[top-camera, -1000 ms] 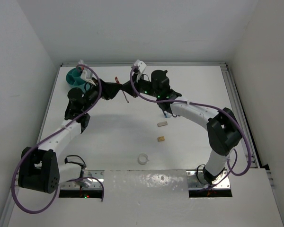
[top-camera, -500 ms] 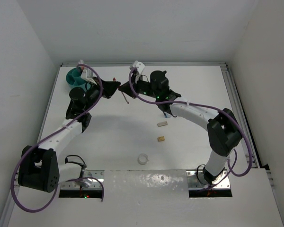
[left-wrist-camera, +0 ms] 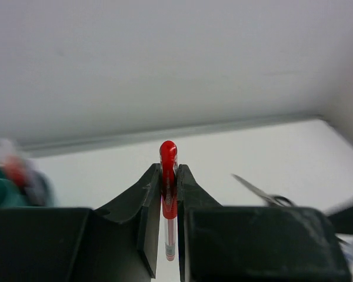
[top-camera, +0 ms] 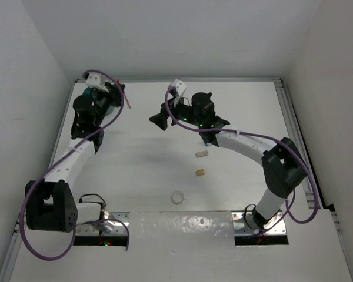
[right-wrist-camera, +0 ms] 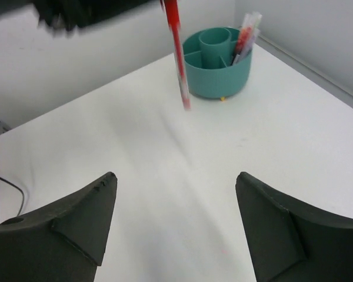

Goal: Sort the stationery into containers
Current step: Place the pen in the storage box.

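"Red pen [left-wrist-camera: 167,176], where?"
"Pinched in the left gripper [left-wrist-camera: 169,171], at ten o'clock near the teal organiser cup [right-wrist-camera: 217,82]. The right gripper [right-wrist-camera: 175,182] gapes empty. Next, probably: lower it upright into a compartment."

The white-shelled, black-jointed left arm [top-camera: 70,167] and matching right arm [top-camera: 247,143] are trailing looping purple cables [top-camera: 41,256]; tiny green lights [top-camera: 195,122] are glowing behind the right arm's black wedge-shaped fingers [right-wrist-camera: 76,214].

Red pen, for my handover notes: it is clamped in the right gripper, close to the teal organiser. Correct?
No: the left gripper clamps the red pen, close to the teal organiser, as the left wrist view shows; the right gripper stands open.
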